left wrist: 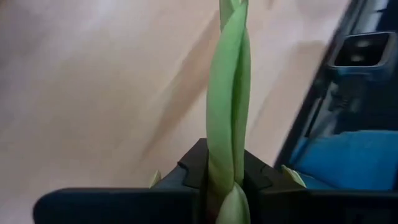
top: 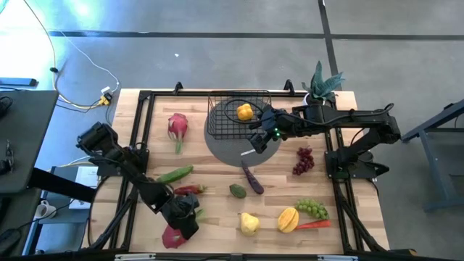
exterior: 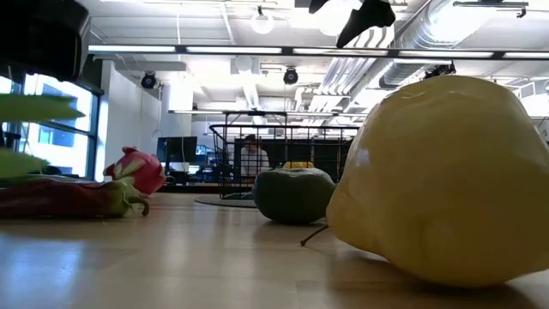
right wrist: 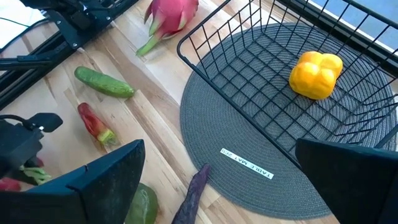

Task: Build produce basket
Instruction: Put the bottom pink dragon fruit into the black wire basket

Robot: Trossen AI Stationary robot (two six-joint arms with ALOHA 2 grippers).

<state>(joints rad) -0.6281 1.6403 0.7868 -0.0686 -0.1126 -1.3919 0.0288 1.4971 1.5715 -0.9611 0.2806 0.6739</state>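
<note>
Left jaws clamp dragon fruit (top: 172, 236) leaf (left wrist: 229, 118).

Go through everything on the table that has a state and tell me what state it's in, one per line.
Left gripper: shut on the green leaf tip of a dragon fruit.
Right gripper: open, empty, over the grey mat.
Basket: upright on the mat, holding one yellow pepper.
Other dragon fruit: lying loose on the table.

Two dragon fruits (top: 177, 126) (top: 172, 236) lie at the frame's left and lower left. One basket (top: 222, 120), upper centre, holds one yellow pepper (top: 245, 112). Two grape bunches (top: 304, 160) (top: 312, 209) sit at right, one cucumber (top: 175, 175) at left.
</note>
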